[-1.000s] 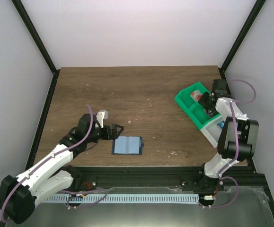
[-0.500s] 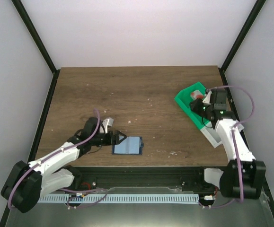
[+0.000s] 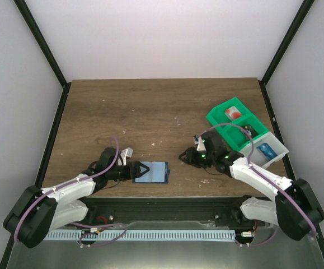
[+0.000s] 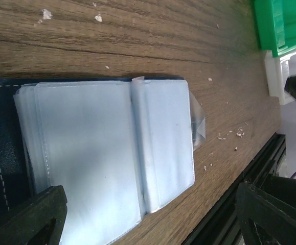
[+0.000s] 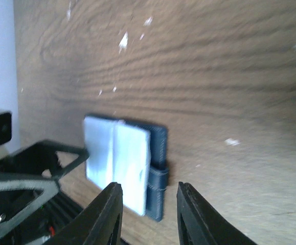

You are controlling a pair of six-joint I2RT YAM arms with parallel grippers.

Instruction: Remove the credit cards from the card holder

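Your right arm has swung from the green bin (image 3: 220, 128) at far right to mid-table, right gripper (image 3: 185, 157) narrowly parted and empty. Your left gripper (image 3: 144, 170) has slid, spread wide, over the card holder (image 3: 157, 172) from its left, likely ready for another pull. The holder lies open by the near edge, left of centre, pale sleeves up; no card shows.

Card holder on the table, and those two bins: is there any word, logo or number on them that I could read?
No text in any view can be read.
On the card holder: plain pale panels and stitching, no lettering visible.
On the red card in the green bin: any print is too small to read.
On the blue card in the white bin: pale marks, too small to read.
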